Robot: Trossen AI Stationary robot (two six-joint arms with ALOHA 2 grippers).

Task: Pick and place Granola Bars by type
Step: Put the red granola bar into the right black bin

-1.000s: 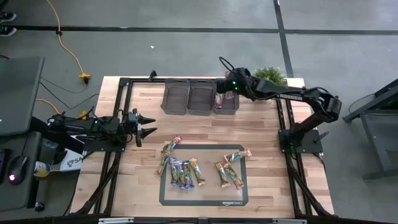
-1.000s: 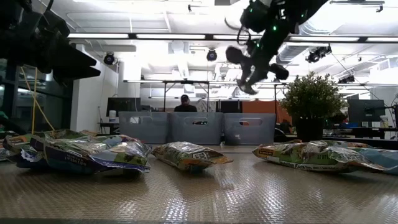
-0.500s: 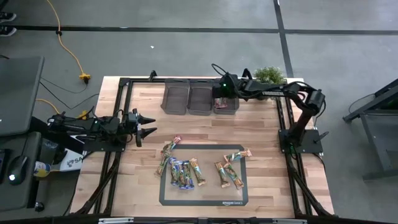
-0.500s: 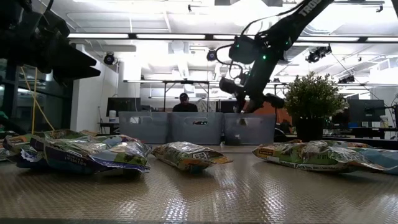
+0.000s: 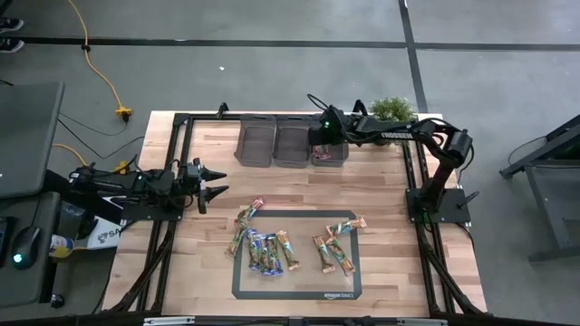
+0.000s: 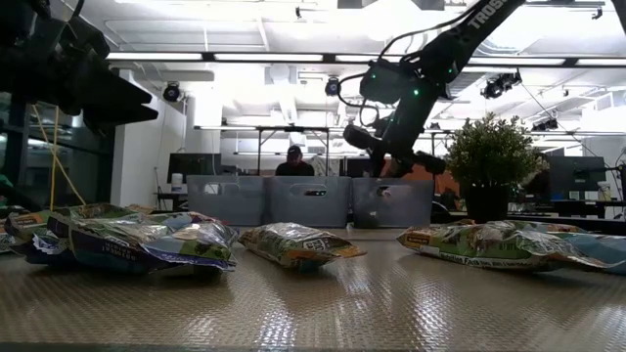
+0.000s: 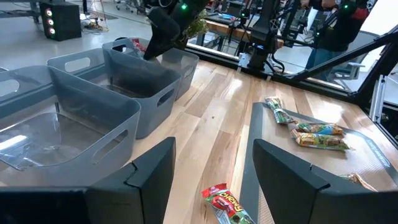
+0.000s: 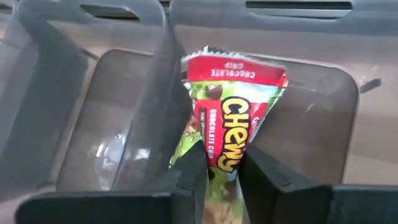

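Note:
My right gripper hangs over the rightmost of three grey bins at the table's far edge, shut on a red Chewy granola bar. It also shows above the bins in the low view. Several more granola bars lie flat on a black mat and beside it, some blue, some green and tan. My left gripper waits open at the table's left side, with nothing between its fingers. My right gripper pinches the red bar's near end between its two fingers. The fingers slant down from the table's right side and lie along the bar. The bar sticks out ahead of them into the rightmost bin, beside the wall shared with the middle bin. Whether it touches the bin, I cannot tell.
The left bin and middle bin stand close against the right one. A potted plant is at the far right corner. One red bar lies on bare wood just ahead of my left gripper.
My right gripper has come down toward the rightmost bin and a little toward the table's left, tipping further downward with the red bar still between its fingers. For the last half second it has stayed there.

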